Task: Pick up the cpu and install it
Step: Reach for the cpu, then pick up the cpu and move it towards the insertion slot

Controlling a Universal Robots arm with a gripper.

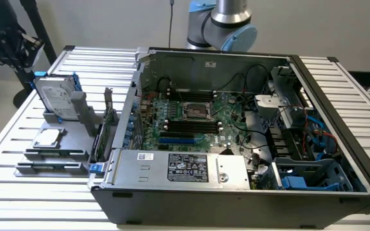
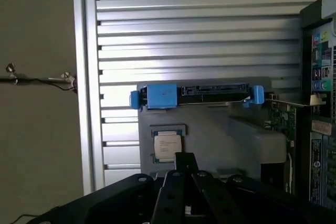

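On the slatted table (image 1: 24, 197): 1 open computer case (image 1: 172, 211) sat toward the exterior view's right, with 1 grey fixture (image 1: 51, 155) just beside it on that view's left.
Cpu (image 1: 48, 138): the small square chip, silver-grey on top, lay flat in a shallow seat of the fixture. It was in front of the upright hard drive (image 1: 55, 96) in its blue bracket, outside the case and well apart from the socket (image 1: 196, 111).
Socket: it sat at the middle of the motherboard, next to the long black memory slots (image 1: 191, 126). Whether its latch stood open could not be told.
Claw: the gripper (image 2: 185, 160) hung above the fixture with its 2 fingers drawn fully together, holding nothing. It was near the cpu but not touching it.
Arm (image 1: 227, 21): it rose behind the case's back wall.
Handling: the chip was judged light, thin and rigid. Its metal top looked smooth enough to slip, and its underside was likely easy to damage.
Hold: 2 opposite edges looked the safest place to grip, keeping the chip level and applying only light pressure.
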